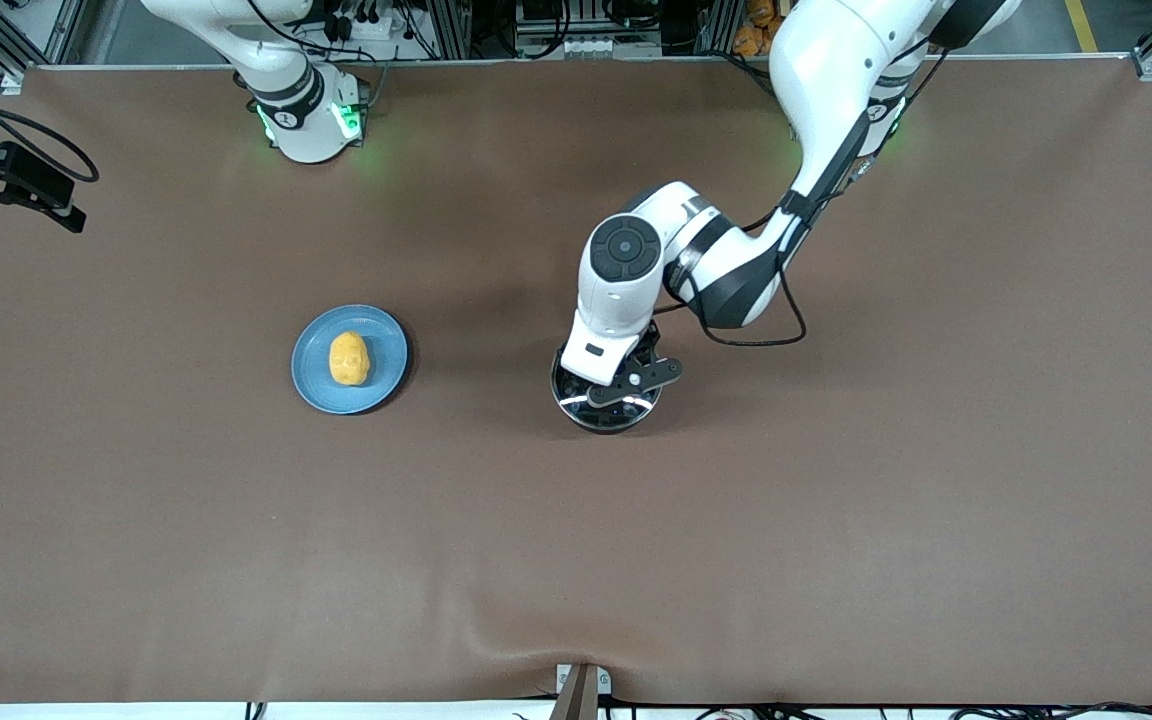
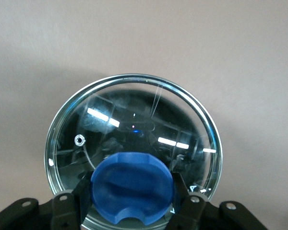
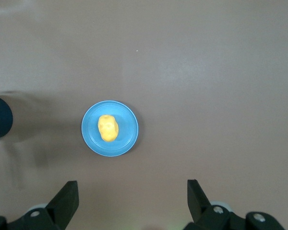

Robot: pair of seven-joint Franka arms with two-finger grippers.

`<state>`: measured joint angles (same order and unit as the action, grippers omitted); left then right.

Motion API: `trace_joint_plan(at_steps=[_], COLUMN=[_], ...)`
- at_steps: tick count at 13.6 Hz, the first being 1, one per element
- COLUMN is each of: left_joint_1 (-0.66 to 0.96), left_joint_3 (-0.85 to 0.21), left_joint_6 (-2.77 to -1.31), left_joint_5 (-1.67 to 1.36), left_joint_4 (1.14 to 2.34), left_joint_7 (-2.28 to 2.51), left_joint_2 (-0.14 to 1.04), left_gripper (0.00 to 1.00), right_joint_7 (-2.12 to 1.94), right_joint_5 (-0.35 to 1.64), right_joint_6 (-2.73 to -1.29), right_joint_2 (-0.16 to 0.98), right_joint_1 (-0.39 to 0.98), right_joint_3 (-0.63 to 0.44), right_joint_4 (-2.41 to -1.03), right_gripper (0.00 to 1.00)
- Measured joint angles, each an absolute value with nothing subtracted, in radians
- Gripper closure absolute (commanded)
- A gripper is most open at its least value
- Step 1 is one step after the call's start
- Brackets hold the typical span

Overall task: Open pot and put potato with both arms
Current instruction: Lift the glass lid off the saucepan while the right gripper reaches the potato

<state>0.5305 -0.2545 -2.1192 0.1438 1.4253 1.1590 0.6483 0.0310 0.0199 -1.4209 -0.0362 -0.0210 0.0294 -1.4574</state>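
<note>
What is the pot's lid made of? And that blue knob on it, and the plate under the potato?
The lid looks like clear glass with a shiny metal rim: you see through it and lights reflect. Its knob seems matte blue plastic. The plate is smooth matte blue, plastic or ceramic; hard to tell. The potato lies on it.

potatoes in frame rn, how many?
1. The potato lies on the blue plate, toward the right arm's end of the table, beside the pot. The pot's glass lid shows no potato inside, though the view through it is partial.
</note>
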Motion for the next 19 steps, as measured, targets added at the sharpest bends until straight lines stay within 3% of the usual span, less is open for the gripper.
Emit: trace_joint_plan(at_steps=[6, 12, 19], left_joint_1=[0.389, 0.121, -0.065], left_joint_3=[-0.255, -0.254, -0.253], left_joint_6=[-1.895, -1.86, -1.799], left_joint_5=[0.145, 0.069, 0.034], left_joint_4=[1.431, 1.599, 1.627], left_joint_7=[1.041, 0.673, 0.389], left_joint_2=[0.426, 0.203, 0.138], left_gripper=[0.58, 0.58, 0.58], right_joint_7=[0.031, 0.029, 0.042], right_joint_5=[0.02, 0.021, 0.033], right_joint_6=[-1.423, -1.485, -1.587], right_joint_2=[-0.03, 0.073, 0.265], right_joint_1=[-0.021, -0.009, 0.033], right_joint_3=[0.03, 0.042, 0.049], right_joint_4=[-1.458, -1.458, -1.489], right_gripper=[0.0, 0.0, 0.0])
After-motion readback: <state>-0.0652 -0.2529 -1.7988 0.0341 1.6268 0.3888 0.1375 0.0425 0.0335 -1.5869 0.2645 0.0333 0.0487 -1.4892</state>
